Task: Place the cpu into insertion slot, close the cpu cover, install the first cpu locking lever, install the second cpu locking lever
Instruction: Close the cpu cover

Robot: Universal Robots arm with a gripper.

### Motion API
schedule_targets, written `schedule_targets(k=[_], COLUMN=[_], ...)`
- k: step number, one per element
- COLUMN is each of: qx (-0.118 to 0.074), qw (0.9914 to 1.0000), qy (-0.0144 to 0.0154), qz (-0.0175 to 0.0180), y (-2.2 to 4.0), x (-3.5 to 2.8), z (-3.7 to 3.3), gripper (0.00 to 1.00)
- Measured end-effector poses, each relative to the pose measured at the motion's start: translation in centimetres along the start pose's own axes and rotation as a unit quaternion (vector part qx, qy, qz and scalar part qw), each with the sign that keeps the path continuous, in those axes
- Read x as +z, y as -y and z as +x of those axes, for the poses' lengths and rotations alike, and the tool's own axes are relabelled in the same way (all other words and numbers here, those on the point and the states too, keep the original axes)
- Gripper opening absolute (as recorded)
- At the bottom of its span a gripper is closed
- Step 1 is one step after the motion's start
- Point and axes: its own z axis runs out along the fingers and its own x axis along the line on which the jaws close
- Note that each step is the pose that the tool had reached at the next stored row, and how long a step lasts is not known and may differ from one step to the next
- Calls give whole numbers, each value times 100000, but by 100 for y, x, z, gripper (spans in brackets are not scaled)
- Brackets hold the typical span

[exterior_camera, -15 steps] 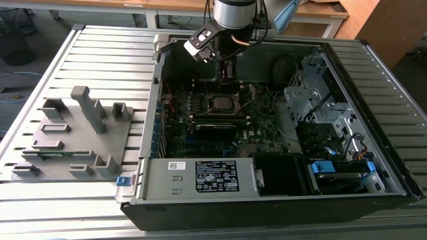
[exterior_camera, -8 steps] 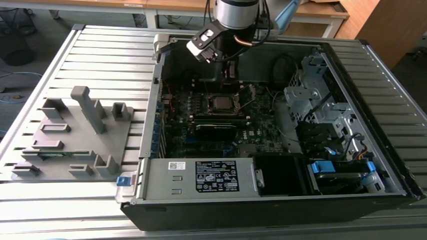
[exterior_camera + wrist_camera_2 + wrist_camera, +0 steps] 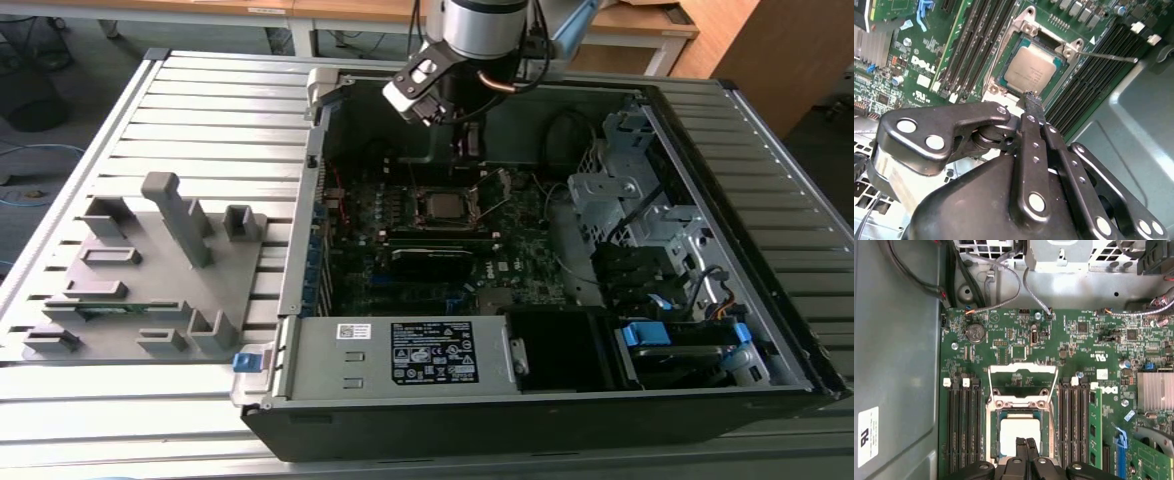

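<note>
**CPU seated, socket not yet closed**

The fingers are pressed together with nothing between them. In both wrist views their tips hang just over the near edge of the cpu; whether they touch it cannot be told.

The cpu lies flat in the insertion slot, silver-grey top up and square to the metal rim, so the first step looks done.

Just past the slot in the first wrist view, the cpu cover is swung back on its hinge. Green board shows through its window, and it is off the chip, so closing it is not yet done.

In the second wrist view one thin locking lever sticks out sideways from the socket's corner over the memory slots. It looks unlatched. The other lever cannot be made out with any certainty. By that judgement, three of the four steps remain: the cover and both levers.

Beyond the socket spreads the rest of the motherboard, with cables at its far edge and the grey case wall to one side.

In the exterior view the open computer case lies on a slatted surface. The arm reaches down into it above the socket. A grey fixture tray sits well apart, on the exterior view's left.
</note>
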Motion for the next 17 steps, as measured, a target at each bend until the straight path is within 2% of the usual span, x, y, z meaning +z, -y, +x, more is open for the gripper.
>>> schedule_targets(k=[5,14,17], qx=[0,0,3], qw=[100000,100000,100000], qy=[-3,-5,-5], qz=[0,-2,-4], y=[-79,-87,-126], x=[2,-28,-27], z=[1,1,2], gripper=[11,11,11])
